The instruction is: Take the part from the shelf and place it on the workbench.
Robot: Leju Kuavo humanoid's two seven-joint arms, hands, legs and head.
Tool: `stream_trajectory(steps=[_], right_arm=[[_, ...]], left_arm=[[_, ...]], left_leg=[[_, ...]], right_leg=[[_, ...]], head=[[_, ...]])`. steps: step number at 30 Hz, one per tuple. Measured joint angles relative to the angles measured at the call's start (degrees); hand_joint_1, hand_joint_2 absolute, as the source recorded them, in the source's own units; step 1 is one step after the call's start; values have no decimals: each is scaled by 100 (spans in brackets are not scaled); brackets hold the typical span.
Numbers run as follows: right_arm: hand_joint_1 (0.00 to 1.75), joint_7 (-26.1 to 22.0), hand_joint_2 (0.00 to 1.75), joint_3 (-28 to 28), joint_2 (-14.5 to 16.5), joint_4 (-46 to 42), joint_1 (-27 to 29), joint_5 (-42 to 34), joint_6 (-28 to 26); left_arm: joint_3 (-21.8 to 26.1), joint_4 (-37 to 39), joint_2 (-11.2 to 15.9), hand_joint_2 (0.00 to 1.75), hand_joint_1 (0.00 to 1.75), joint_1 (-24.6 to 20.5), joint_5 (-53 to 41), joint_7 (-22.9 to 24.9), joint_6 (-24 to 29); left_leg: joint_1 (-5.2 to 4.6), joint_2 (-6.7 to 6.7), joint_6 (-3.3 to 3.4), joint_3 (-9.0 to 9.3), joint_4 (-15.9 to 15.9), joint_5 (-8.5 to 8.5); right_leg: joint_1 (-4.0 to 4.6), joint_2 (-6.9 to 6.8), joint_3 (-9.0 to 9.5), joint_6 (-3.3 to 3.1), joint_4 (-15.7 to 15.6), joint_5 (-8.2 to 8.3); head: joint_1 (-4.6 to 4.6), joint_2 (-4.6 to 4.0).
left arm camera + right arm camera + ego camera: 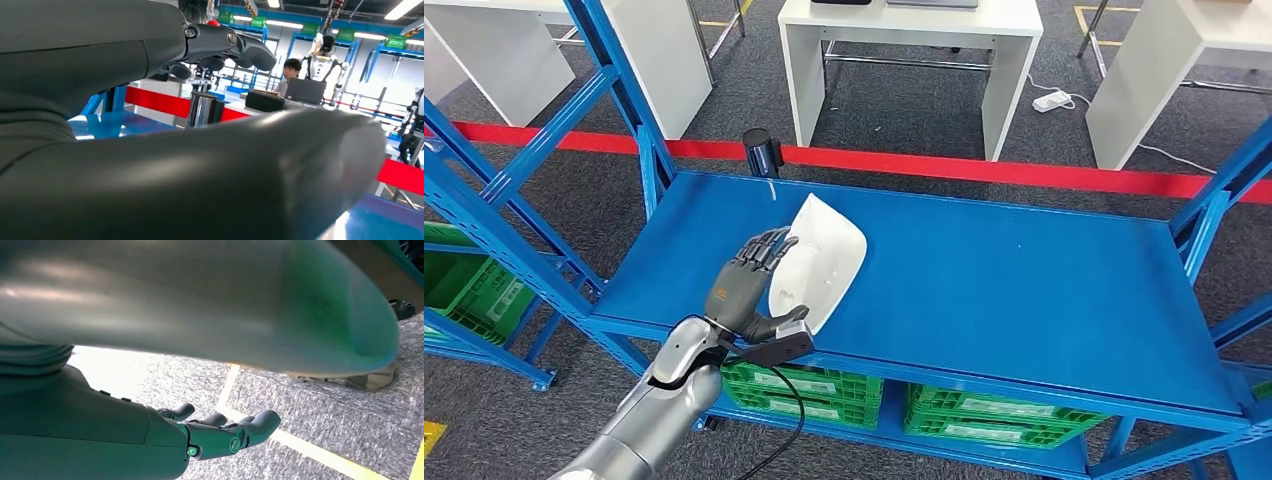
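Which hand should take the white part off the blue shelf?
Left. The left hand is already at the white part on the blue shelf, fingers lying over its near edge. The right hand hangs above the carpet, holding nothing.

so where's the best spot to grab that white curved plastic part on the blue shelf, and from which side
Probably the near left edge of the white curved plastic part, approached from the front of the blue metal shelf. The shell looks thin and lies tilted with that rim raised, so thumb and fingers can close across it. The left hand is already there, fingers over the part, thumb at its near end.
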Motion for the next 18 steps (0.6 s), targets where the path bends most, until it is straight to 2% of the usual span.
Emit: stream_trajectory(steps=[4, 10, 18], right_arm=[[0, -52, 0, 5, 0, 0, 6, -2, 0], [0, -69, 0, 9, 0, 0, 10, -3, 0], [0, -80, 0, 13, 0, 0, 13, -3, 0]], left_arm=[[-55, -211, 138, 175, 0, 214, -128, 11, 73], [-119, -509, 308, 175, 0, 512, -348, 77, 82], [-251, -663, 396, 175, 0, 727, -532, 83, 46]], left_leg=[[0, 0, 1, 1, 0, 0], [0, 1, 5, 1, 0, -4], [0, 0, 7, 1, 0, -5]], right_leg=[[0, 0, -1, 0, 0, 0], [0, 1, -1, 5, 0, -4], [-5, 0, -1, 8, -1, -5]], head=[[0, 0], [0, 0], [0, 0]])
